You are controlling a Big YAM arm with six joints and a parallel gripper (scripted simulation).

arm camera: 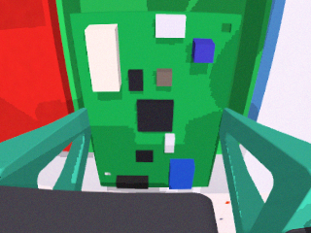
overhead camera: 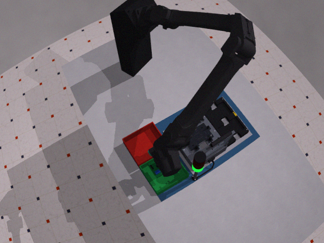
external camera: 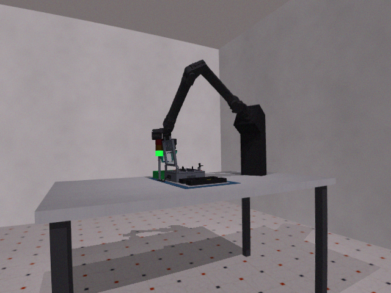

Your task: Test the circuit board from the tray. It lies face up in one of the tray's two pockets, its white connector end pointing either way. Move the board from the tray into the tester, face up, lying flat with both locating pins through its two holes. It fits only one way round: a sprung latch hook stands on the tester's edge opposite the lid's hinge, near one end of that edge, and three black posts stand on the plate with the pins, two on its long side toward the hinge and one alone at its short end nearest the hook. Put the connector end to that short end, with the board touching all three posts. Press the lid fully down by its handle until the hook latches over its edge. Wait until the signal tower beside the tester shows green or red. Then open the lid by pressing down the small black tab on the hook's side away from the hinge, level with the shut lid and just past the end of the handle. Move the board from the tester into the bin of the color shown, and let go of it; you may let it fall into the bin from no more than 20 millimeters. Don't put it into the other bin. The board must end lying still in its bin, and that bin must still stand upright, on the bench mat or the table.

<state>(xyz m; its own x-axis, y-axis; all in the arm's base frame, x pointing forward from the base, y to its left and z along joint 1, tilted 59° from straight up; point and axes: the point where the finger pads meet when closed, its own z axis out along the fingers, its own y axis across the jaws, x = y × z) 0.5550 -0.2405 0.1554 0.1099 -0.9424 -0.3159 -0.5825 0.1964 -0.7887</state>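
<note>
Plain grey walls and a speckled tile floor surround my table point(external camera: 95, 195), where a blue bench mat point(overhead camera: 251, 131) carries the tester point(overhead camera: 225, 125). The signal tower point(overhead camera: 198, 167) at about 7 o'clock from the tester glows green. My tool point(arm camera: 155, 149) hangs over the green bin point(overhead camera: 167, 187), its teal fingers partly spread and pinching the circuit board point(arm camera: 155, 91) by its long edges, white connector toward 11 o'clock in the wrist view. The red bin point(overhead camera: 139, 142) sits just beside, at 9 o'clock. I judge the board light, stiff, thin and somewhat fragile; holding the bare edges, clear of components, seems safest.
</note>
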